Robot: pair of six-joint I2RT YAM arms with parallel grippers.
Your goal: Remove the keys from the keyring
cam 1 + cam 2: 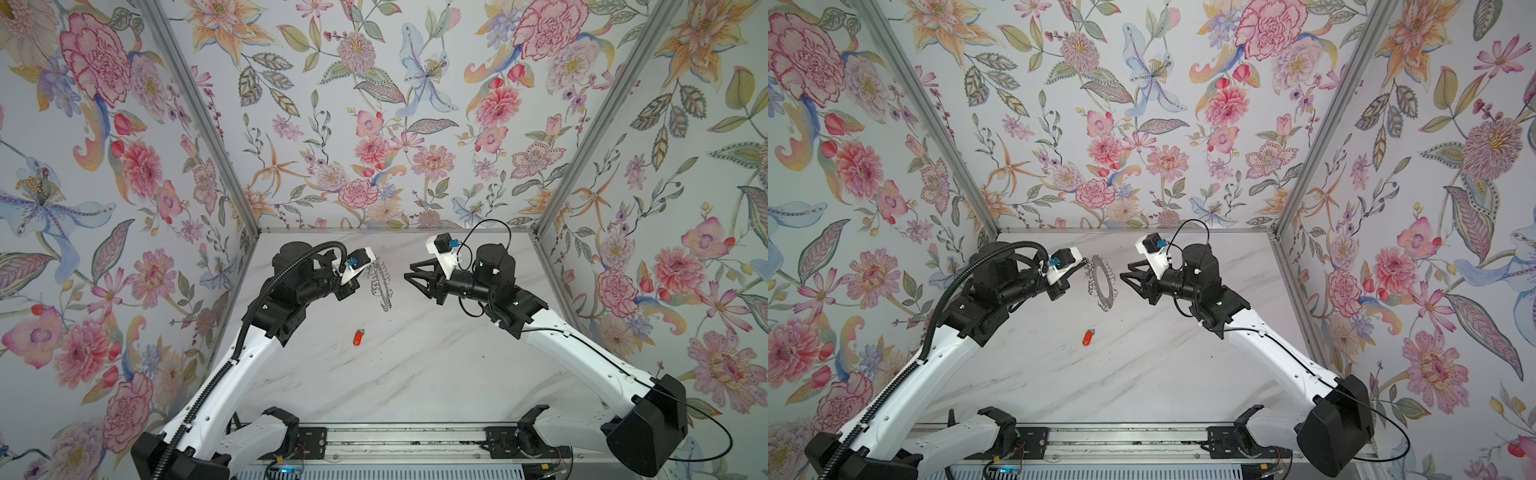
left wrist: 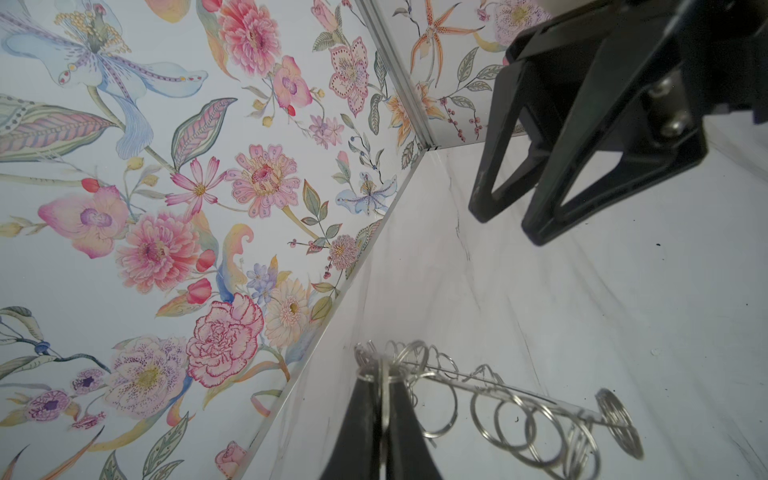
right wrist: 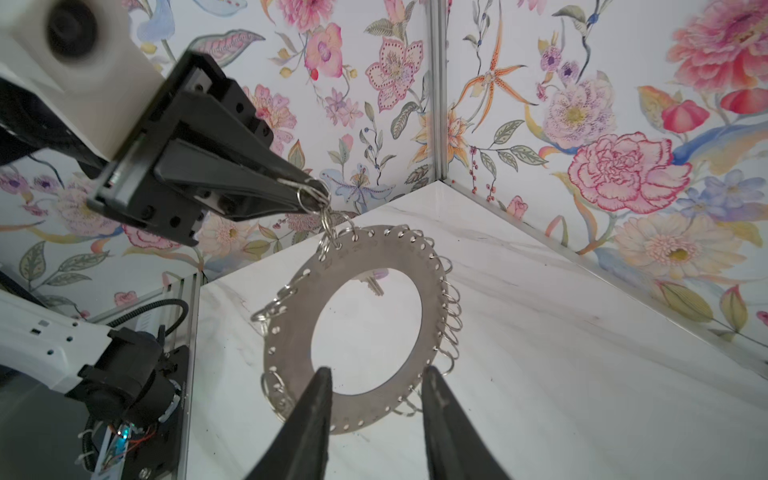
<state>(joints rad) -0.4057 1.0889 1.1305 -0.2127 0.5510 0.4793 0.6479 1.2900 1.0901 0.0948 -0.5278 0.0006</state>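
Observation:
The keyring, a flat silver ring rimmed with small wire loops, hangs edge-down above the marble table. My left gripper is shut on one wire loop at its top rim. The keyring faces my right gripper, which is open and empty. In both top views the right gripper stands just right of the ring, apart from it. A small silver key with a pale tag shows through the ring's hole. An orange-red fob lies loose on the table.
Floral walls close in the table on the left, back and right, and the back corners are well away from the ring. A metal rail carrying both arm bases runs along the front edge.

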